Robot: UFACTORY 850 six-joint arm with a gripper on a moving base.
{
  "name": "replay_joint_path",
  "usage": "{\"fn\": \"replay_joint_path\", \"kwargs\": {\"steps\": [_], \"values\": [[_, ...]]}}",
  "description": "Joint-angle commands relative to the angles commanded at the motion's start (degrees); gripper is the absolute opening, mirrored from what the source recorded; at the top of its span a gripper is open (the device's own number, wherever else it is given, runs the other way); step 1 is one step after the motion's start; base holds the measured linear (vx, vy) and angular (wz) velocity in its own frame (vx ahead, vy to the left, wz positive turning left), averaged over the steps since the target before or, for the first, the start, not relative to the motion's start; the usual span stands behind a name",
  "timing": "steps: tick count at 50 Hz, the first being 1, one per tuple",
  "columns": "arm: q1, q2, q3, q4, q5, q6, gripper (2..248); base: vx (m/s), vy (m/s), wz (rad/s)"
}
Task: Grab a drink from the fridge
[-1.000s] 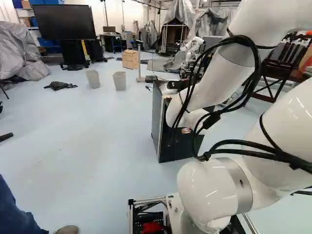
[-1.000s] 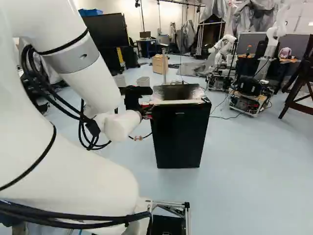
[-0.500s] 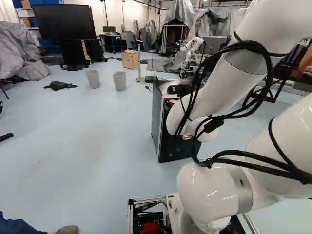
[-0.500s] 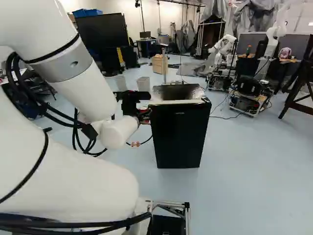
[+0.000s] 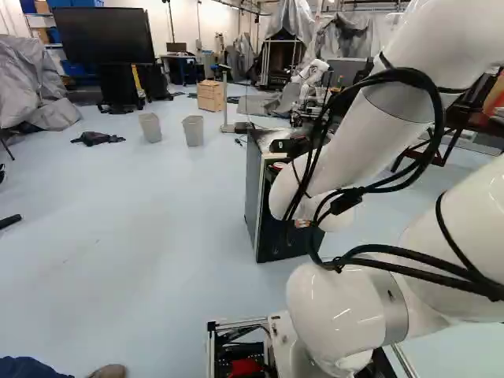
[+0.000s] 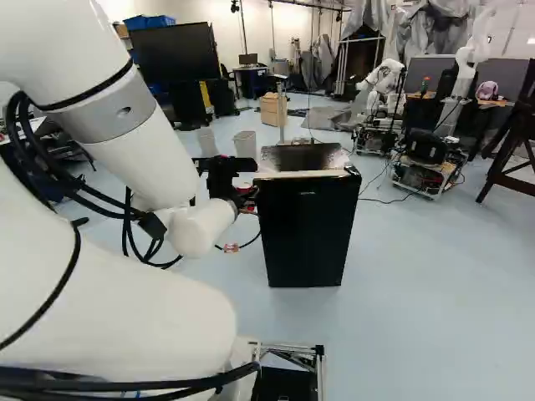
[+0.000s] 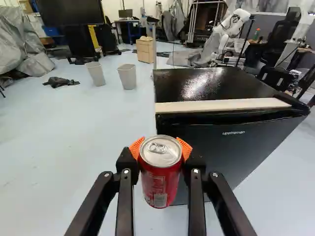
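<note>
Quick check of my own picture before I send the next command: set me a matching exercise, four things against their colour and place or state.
1. Drink can
2. Finger pads
3. Fridge
4. Pair of bins

A. Grey, on the floor near each other
B. Orange, pressed against a red thing from two sides
C. Black, with a glossy top
D. Red, held in the gripper

Right pairs: 1-D, 2-B, 3-C, 4-A.

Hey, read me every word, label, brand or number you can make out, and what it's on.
"upstreman": on the front of the black fridge, near its top edge.
Red can: print and a pale barcode patch on its side, too small and blurred to read.
I can read nothing else.
</note>
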Motion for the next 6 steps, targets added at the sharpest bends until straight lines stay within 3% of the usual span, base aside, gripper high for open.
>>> {"fn": "replay_joint_path", "kwargs": {"steps": [6], "values": [[0.0,0.0,0.0,0.0,0.0,0.0,101,0.000,0.000,0.000]]}}
